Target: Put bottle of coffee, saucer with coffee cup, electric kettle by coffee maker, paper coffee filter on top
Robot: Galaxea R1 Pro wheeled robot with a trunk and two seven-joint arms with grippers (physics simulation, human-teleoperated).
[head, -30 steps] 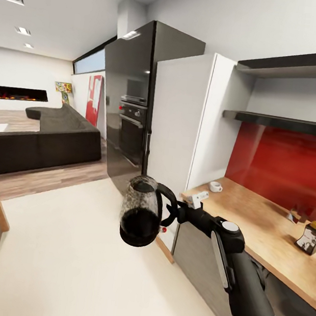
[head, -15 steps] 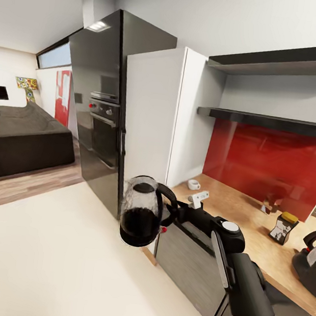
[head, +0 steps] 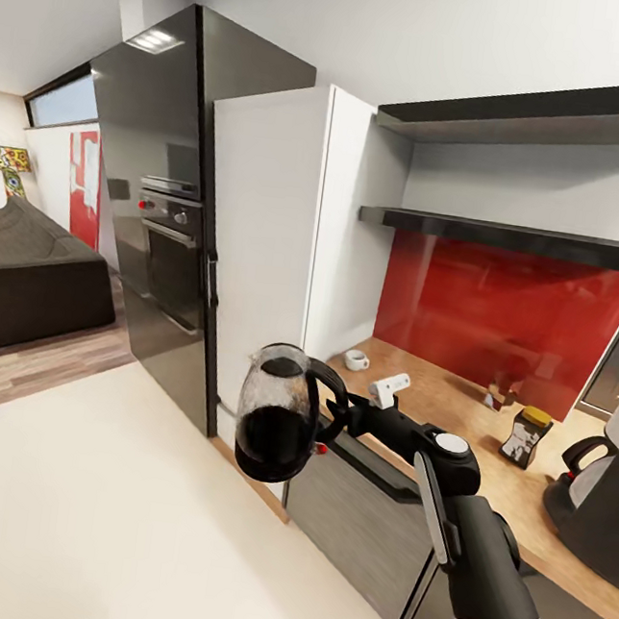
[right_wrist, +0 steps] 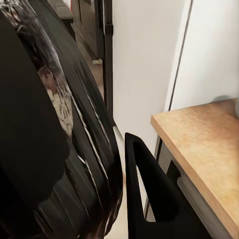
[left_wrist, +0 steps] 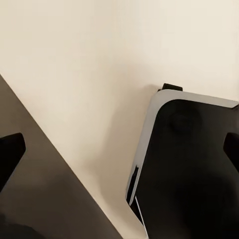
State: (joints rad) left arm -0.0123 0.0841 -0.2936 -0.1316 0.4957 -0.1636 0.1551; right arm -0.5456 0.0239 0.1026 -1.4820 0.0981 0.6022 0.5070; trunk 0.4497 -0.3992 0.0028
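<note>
Two arms belong to this robot, and the right one reaches forward in the head view, its gripper (head: pixel 337 416) clamped on the looped handle of the electric kettle (head: pixel 276 425). The kettle hangs upright in the air over the pale floor (head: pixel 110 517), to the left of the gripper, with its black lid up and its small red switch low on the side facing the hand. Farther left of the kettle lie a dark sofa (head: pixel 22 284) and a strip of wood flooring, then a tall black unit with a built-in oven (head: pixel 166 253), and next to it a white cabinet (head: pixel 259 245) standing behind the held kettle. In the right wrist view the kettle's dark translucent body (right_wrist: pixel 55 129) bulks close to the lens, one black finger (right_wrist: pixel 149 199) beside it and the corner of the kitchen countertop (right_wrist: pixel 209 144) beyond.

Right of the gripper and past it, the countertop (head: pixel 452 414) runs along a red backsplash. On it the coffee cup (head: pixel 355 360) sits near the white cabinet, well apart from the bottle of coffee (head: pixel 524 438), which stands farther right. The coffee maker (head: pixel 597 490) stands at the frame's right edge, partly cut off, just right of the bottle. Above the backsplash hangs the kitchen shelf (head: pixel 512 238), with a second dark shelf higher up.

The left wrist view looks down on pale floor and the robot's dark base; the left gripper's fingers (left_wrist: pixel 11 149) sit at opposite edges, spread wide with nothing between them.
</note>
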